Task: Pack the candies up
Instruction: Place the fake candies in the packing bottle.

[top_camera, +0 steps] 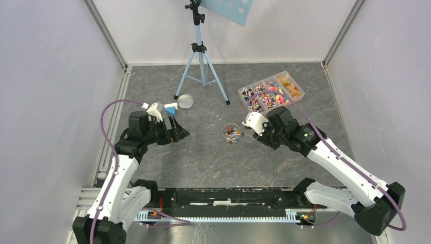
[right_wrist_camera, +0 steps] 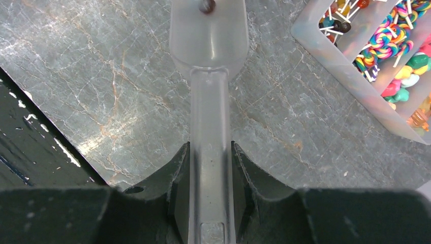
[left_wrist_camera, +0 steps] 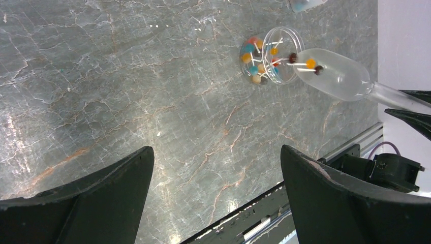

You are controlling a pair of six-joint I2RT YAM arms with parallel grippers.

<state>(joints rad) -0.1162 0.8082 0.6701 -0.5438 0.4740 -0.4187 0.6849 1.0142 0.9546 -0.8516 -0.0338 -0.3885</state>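
A small clear round tub (top_camera: 232,133) (left_wrist_camera: 269,56) lies mid-table, holding several candies (left_wrist_camera: 252,53) on white sticks. My right gripper (right_wrist_camera: 209,147) (top_camera: 252,133) is shut on the handle of a clear plastic scoop (right_wrist_camera: 208,40) (left_wrist_camera: 338,76). The scoop's mouth meets the tub's rim, and a few stick candies (left_wrist_camera: 311,63) lie inside it. More candies (top_camera: 269,94) (right_wrist_camera: 394,38) fill a clear divided tray (top_camera: 300,92) (right_wrist_camera: 350,86) at the back right. My left gripper (left_wrist_camera: 216,152) (top_camera: 180,133) hangs open and empty left of the tub, well apart from it.
A blue tripod (top_camera: 201,71) stands at the back centre. Near it on the left lie a round clear lid (top_camera: 184,100) and a blue-and-white block (top_camera: 170,108). A black rail (top_camera: 218,195) runs along the near table edge. White walls close in the left, back and right sides.
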